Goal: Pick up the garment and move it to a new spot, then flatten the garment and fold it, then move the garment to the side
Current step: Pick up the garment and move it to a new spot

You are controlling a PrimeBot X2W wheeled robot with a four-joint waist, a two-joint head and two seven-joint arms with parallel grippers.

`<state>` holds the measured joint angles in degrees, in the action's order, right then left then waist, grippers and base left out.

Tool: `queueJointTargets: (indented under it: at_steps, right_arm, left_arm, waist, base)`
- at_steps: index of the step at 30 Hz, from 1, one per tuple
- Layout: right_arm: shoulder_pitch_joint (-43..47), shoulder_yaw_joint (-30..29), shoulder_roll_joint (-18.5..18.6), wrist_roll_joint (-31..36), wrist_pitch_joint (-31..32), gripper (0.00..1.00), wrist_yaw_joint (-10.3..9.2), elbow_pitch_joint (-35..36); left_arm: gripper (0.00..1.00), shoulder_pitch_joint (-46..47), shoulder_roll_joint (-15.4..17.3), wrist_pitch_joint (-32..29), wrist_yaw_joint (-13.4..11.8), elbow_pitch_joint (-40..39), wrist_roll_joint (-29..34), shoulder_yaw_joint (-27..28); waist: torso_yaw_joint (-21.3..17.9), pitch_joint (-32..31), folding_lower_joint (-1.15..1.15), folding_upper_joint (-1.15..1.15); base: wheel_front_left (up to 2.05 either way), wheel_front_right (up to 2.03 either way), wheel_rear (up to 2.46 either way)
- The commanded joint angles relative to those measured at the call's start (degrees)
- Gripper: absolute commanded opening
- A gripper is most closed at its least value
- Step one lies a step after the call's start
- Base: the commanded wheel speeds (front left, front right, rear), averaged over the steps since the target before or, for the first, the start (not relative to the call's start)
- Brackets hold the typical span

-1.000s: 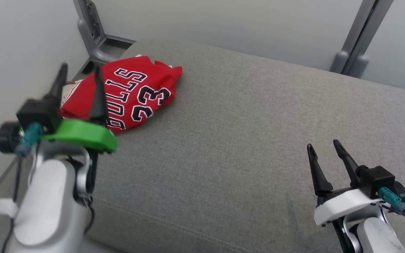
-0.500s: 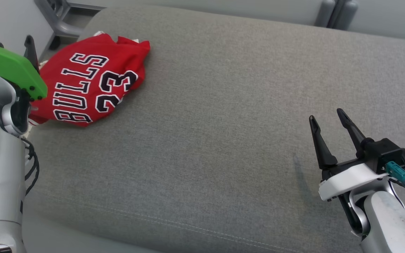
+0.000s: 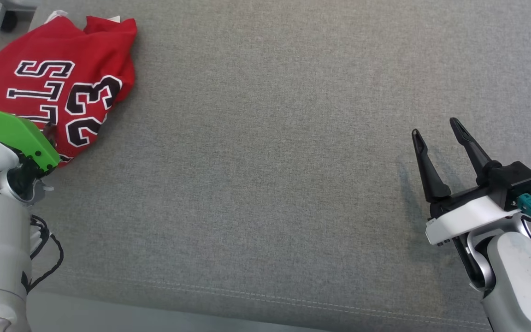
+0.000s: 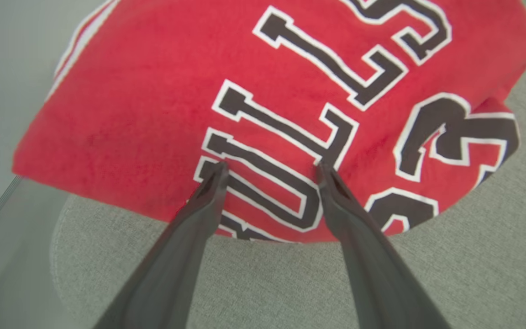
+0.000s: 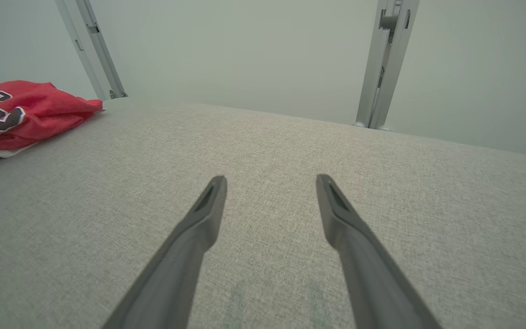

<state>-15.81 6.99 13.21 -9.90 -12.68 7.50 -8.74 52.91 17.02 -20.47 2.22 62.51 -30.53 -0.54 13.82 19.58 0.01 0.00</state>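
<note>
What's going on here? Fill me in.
A red jersey lies bunched at the left end of a grey cushion. The left gripper is open, poised over the jersey's near edge, nothing gripped yet. The right gripper is open over bare cushion, well away from it.

Matt red cloth garment (image 3: 53, 78) lies on a coarse-woven grey fabric cushion (image 3: 265, 184).

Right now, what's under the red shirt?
The red shirt lies on the grey cushion, which shows beside it. The shirt is bunched in layers, so its lower layers and anything beneath them are covered. I cannot tell what's there.
</note>
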Motion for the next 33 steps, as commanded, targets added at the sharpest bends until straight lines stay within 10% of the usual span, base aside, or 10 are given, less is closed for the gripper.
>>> queueJointTargets:
  at_steps: [1,4,6,33]
  right_arm:
    - [-1.0,0.1,0.5,-0.2,0.1,1.00,-0.02,0.4]
    - [-1.2,0.2,1.0,-0.5,0.4,1.00,-0.02,0.7]
    - [-1.4,0.3,1.3,-0.5,0.5,1.00,-0.02,0.9]
    - [2.9,-3.4,-3.9,0.1,-1.7,1.00,-0.02,-1.5]
  left_arm:
    - [1.00,1.3,-0.2,0.9,0.2,0.4,-0.5,0.2]
    - [0.87,1.8,-0.3,1.3,0.6,2.1,-0.8,0.1]
    - [0.00,2.3,-0.1,1.5,0.9,3.0,-0.8,0.0]
    - [0.00,11.6,4.3,26.5,-3.0,-20.3,14.0,-12.4]
  waist:
    - [-1.1,1.6,-0.01,0.00]
    - [-1.2,2.1,-0.01,0.00]
    - [-1.4,2.3,-0.01,0.00]
    - [-2.4,-10.5,-0.01,0.00]
  base:
    - [0.00,0.00,0.00]
    - [0.00,0.00,0.00]
    - [0.00,0.00,0.00]
    - [0.00,0.00,0.00]
